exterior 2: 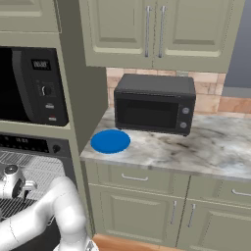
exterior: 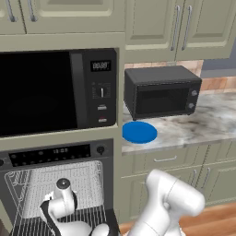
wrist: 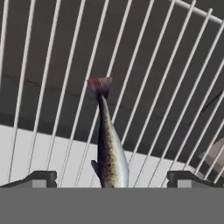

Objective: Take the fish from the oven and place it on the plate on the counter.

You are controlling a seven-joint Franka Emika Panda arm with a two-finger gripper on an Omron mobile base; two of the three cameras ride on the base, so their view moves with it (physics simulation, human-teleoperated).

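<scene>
Gripper spread wide, low over the rack inside the oven, holding nothing. Fingertips standing at either side of the fish, well clear of its flanks, no contact visible. Fish lying along the wires between the jaws: slim, dark grey back, paler silvery streak down one side, reddish fanned tail pointing away from the hand, head end cut off by the bottom of the hand view. Under the wires, dark oven floor farther out, pale surface nearer the hand.

From the left base view: oven door dropped down, rack and pale interior exposed, control strip with display and knob above. Arm rising from the lower right, bending left and down into the opening, wrist sitting over the near part of the rack. Large black microwave built in directly above the oven.

To the right: grey-white marbled worktop over beige drawers. Plate, blue and bare, near the worktop's left front corner, just right of the oven column. Small microwave behind the plate against the brick backsplash, apart from it. Beige wall cabinets overhead. Fish and plate well apart, the fish lower and to the left.
</scene>
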